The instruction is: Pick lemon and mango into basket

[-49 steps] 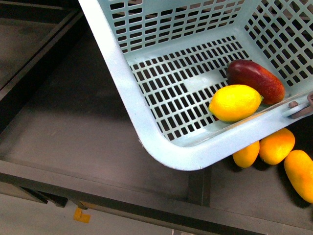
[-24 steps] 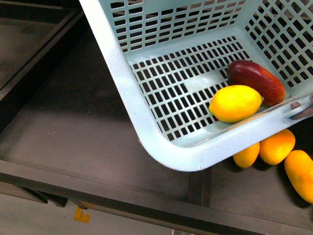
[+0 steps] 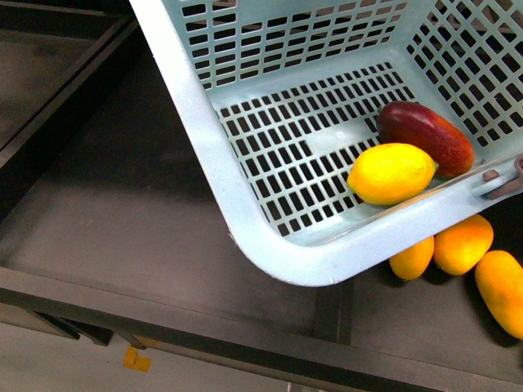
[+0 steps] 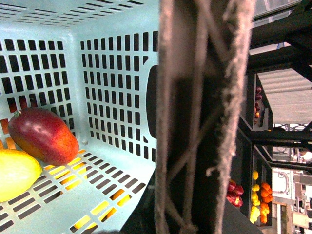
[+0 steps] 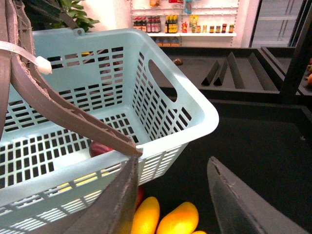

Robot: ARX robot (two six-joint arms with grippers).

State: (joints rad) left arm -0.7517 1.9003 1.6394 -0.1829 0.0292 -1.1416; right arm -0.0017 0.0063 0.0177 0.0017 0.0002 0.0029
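We see the light blue slotted plastic basket [image 3: 245, 220] filling the upper right, the bright yellow oval lemon [image 3: 391, 173] touching the dark maroon oval mango [image 3: 425, 136] inside; right gripper [image 5: 170, 195] fingers apart, left unclear.

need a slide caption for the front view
Bright yellow lemon and dark red mango lie together inside the light blue slotted plastic basket.
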